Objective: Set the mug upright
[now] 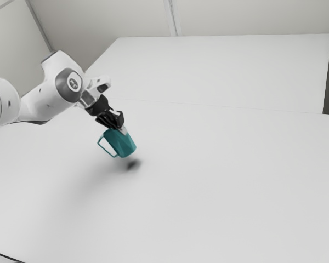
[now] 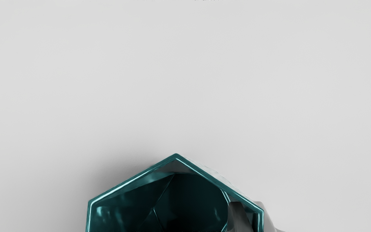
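- My hand [image 1: 120, 127] is closed on the mug [image 1: 119, 143], one finger [image 2: 239, 217] inside it, the other outside.
- The mug, left of centre in the exterior view, hangs tilted, mouth toward the upper left, handle [image 1: 106, 149] at its lower left.
- Its shadow [image 1: 133, 164] lies apart beneath, so I judge the lifting done.
- Left to do, as I judge: level the base, lower it to the table [image 1: 219, 181], let go.
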You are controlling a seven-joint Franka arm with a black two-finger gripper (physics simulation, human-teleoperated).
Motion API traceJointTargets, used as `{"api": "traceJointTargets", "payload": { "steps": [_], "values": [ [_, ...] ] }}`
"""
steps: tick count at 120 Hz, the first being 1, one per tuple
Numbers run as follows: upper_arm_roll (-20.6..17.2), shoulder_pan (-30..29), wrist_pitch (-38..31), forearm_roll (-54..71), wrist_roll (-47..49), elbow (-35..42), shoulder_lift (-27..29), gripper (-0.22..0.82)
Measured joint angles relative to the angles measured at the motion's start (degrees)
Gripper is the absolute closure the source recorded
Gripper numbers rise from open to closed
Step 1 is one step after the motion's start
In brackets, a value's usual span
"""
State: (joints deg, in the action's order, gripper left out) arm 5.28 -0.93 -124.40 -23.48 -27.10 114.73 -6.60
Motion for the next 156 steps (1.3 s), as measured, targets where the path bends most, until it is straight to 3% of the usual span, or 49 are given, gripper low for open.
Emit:
{"api": "traceJointTargets", "payload": {
  "steps": [34, 109, 136, 156],
  "values": [
    [0.0, 1.44, -7.26, 14.86, 9.6, 0.03, -1.67, 0.79],
    [0.6, 1.83, -13.37, 21.98, 21.07, 1.66, -5.45, 0.79],
    [0.6, 1.99, -13.26, 21.99, 22.6, 1.66, -5.65, 0.34],
    [0.71, 2.3, -12.88, 22.03, 23.57, 1.2, -4.58, 0.16]
  ]
}}
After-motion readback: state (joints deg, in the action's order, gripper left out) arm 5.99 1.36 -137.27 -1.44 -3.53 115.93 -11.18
